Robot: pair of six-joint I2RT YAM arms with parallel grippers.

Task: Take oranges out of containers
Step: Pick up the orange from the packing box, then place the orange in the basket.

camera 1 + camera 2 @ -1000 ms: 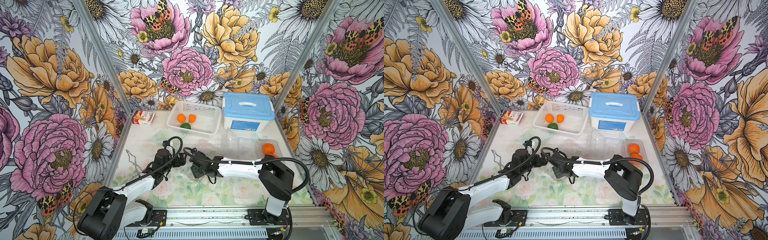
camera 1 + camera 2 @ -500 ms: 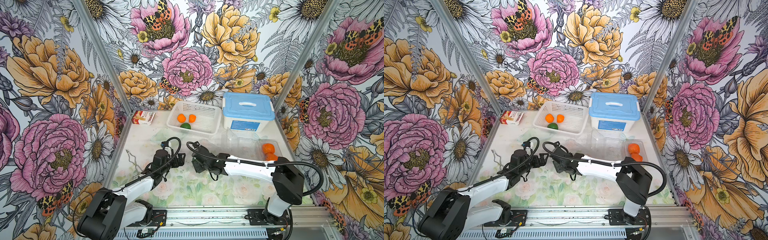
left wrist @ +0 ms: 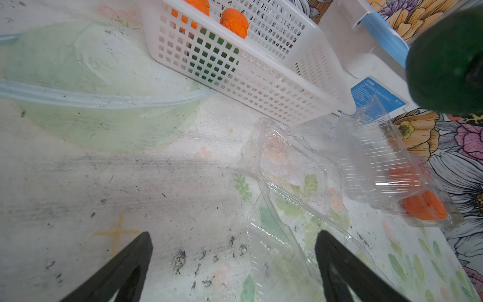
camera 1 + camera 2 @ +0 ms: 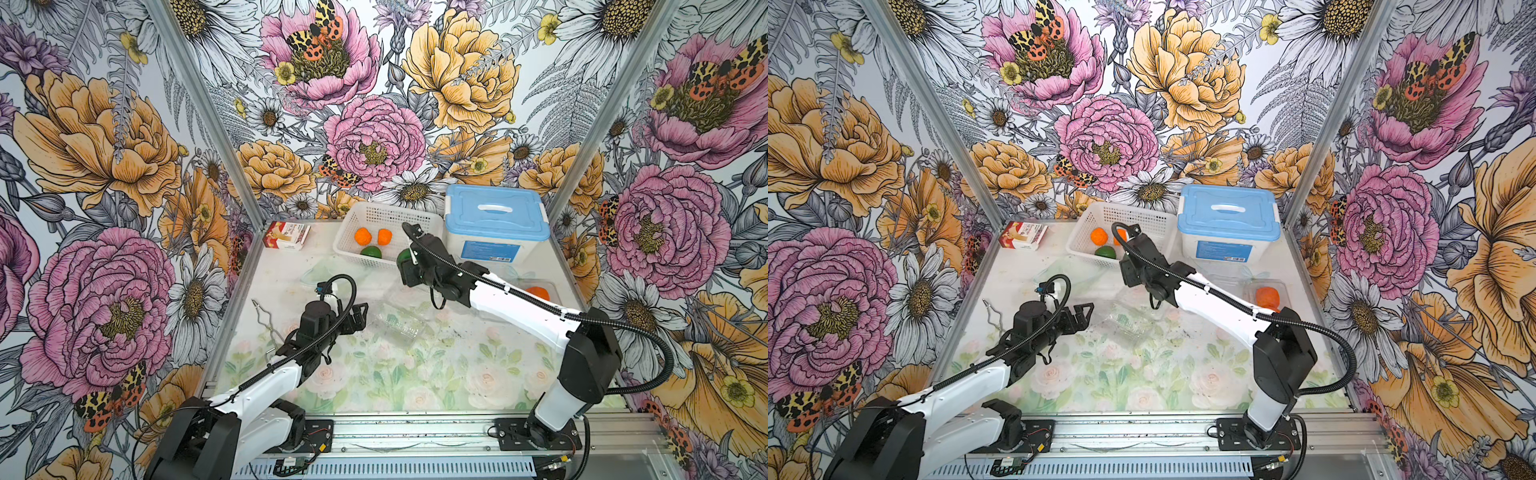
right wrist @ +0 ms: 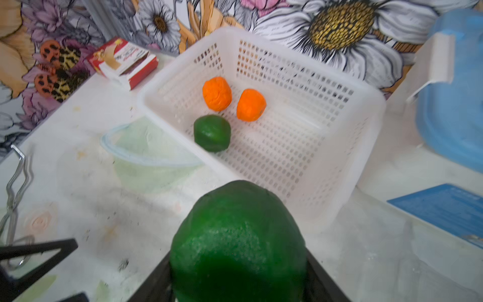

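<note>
Right gripper (image 5: 239,285): clenched on a dark green orange (image 5: 236,235), held above the table (image 4: 415,374) just near of the white basket (image 5: 339,183), which contains two bright oranges (image 5: 217,93) and one green orange (image 5: 212,133). Left gripper (image 3: 232,261): jaws spread, empty, low at centre-left, just left of an opened empty clear container (image 3: 290,167). Right side: closed clear container (image 3: 379,162) with orange fruit (image 3: 423,206) inside.

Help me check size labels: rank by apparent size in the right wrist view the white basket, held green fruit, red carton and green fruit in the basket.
1. white basket
2. held green fruit, enlarged by nearness to the camera
3. red carton
4. green fruit in the basket
</note>
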